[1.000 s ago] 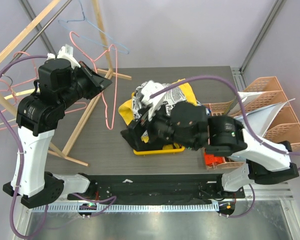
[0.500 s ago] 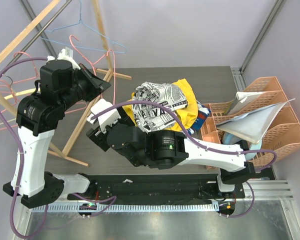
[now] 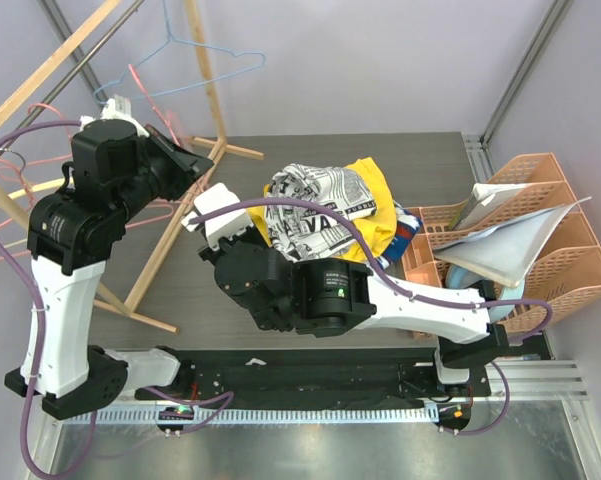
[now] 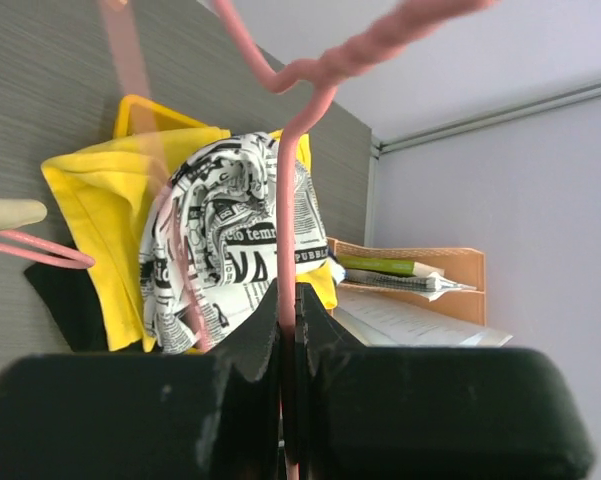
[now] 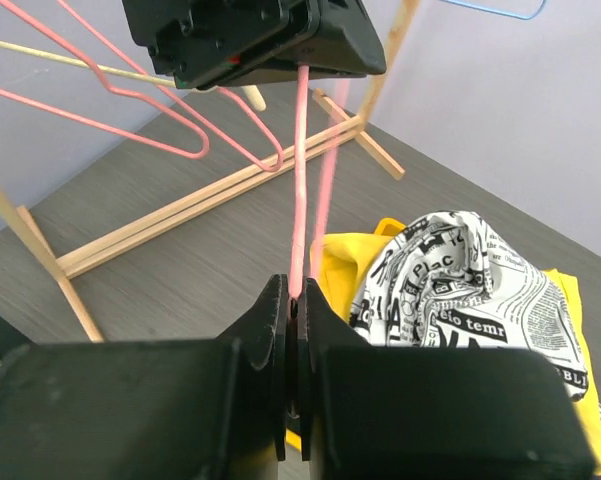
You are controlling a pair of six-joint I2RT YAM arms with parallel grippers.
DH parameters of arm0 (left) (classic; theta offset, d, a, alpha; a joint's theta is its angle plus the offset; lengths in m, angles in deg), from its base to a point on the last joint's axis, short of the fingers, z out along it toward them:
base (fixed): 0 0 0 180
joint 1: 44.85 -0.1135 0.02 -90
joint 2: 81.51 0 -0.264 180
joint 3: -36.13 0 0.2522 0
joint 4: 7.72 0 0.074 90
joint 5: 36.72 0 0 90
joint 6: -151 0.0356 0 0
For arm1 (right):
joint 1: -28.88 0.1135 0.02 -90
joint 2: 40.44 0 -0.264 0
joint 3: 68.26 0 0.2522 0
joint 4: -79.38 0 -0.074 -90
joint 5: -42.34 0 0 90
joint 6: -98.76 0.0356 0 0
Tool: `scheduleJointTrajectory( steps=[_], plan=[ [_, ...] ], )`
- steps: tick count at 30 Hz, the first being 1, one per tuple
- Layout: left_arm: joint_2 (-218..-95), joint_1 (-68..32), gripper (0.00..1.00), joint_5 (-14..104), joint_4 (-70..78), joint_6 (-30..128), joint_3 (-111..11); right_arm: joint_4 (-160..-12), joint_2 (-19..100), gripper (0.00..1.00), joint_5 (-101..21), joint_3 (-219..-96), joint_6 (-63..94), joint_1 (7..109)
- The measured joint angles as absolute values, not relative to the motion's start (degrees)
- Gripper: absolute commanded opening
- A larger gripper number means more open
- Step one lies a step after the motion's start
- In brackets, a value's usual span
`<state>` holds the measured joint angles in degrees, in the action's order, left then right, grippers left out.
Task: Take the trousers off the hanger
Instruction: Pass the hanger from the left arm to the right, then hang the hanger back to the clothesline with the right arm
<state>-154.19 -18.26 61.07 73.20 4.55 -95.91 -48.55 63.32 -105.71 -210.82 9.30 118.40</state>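
We see the dark surface [image 3: 380, 160] carrying a wooden rack [image 3: 170, 238] on its left. Mid-surface, the newsprint-patterned trousers [image 3: 315, 200] lie crumpled on a yellow cloth [image 3: 377, 195], off the hanger. The pink hanger [image 5: 300, 180] is bare. Our left end effector [image 4: 288, 300] is clamped on its wire, and our right end effector [image 5: 293, 300] pinches the same wire further along.

Left end effector [image 4: 288, 310] and right end effector [image 5: 293, 300] both clamped, near each other.
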Motion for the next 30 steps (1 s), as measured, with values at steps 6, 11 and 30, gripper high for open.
scheduleJointTrajectory(
  steps=[6,11,30],
  plan=[
    [-152.9,-18.4,0.41,59.4,71.2,5.2,-95.3,-50.7,63.3,0.01,-108.0,-210.0,8.2,118.4],
    [-148.5,-18.0,0.62,54.6,68.0,6.9,-89.8,-52.6,59.9,0.01,-105.1,-204.3,8.8,118.2],
    [-124.9,-17.8,0.66,40.1,50.4,8.7,-68.2,-52.8,38.3,0.01,-75.3,-185.3,9.5,96.3]
  ],
)
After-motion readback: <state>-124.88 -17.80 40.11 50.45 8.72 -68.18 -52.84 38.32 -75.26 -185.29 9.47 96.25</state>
